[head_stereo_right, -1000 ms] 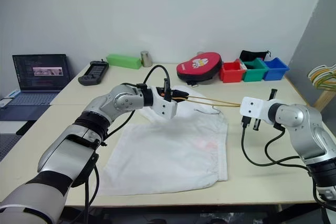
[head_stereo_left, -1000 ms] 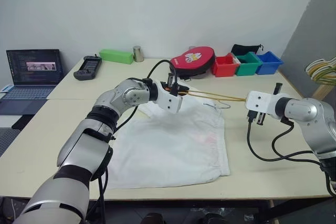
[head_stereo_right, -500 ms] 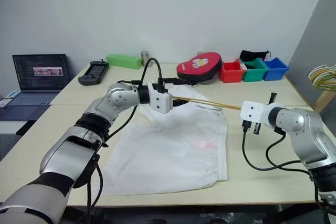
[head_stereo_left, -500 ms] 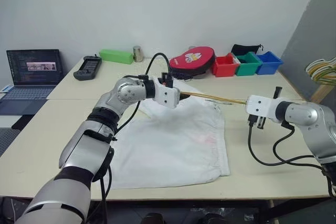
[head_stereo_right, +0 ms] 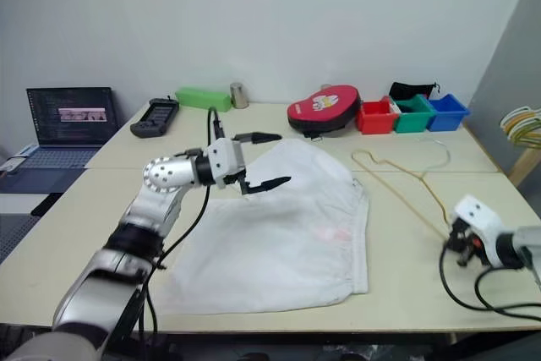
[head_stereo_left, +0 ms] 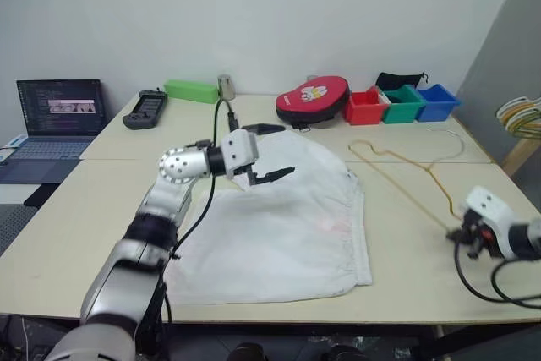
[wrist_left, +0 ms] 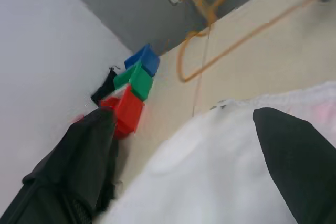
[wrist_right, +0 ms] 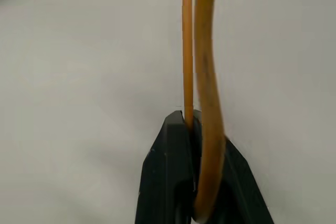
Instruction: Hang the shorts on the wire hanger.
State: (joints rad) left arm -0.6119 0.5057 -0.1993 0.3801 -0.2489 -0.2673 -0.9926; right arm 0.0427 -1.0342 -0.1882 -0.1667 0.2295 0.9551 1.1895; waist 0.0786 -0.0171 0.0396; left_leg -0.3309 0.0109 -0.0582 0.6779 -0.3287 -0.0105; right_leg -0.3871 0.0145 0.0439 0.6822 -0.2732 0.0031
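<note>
L gripper (head_stereo_left: 269, 151) has let go of the wire hanger (head_stereo_left: 406, 182) since a sec ago: its black fingers now stand wide apart, empty, over the far edge of the shorts (head_stereo_left: 279, 221), where earlier they pinched the wire. R gripper (head_stereo_right: 457, 247) has dropped back to the table's (head_stereo_left: 76, 234) 4 o'clock corner, jaws clamped on one end of the hanger, which now runs from there toward 1 o'clock, just beside the shorts' right hem, instead of being strung between both arms. Shorts lie flat at table centre, unmoved. Head views give the whole layout: laptop (head_stereo_left: 57, 112) at 9 o'clock, red pouch (head_stereo_left: 311, 99) and red, green, blue bins (head_stereo_left: 404, 102) at 12–1. R wrist view alone shows the grip close up: wire (wrist_right: 188, 45) nipped between closed fingertips. L wrist view shows the fingers (wrist_left: 296, 163) parted over white fabric.
</note>
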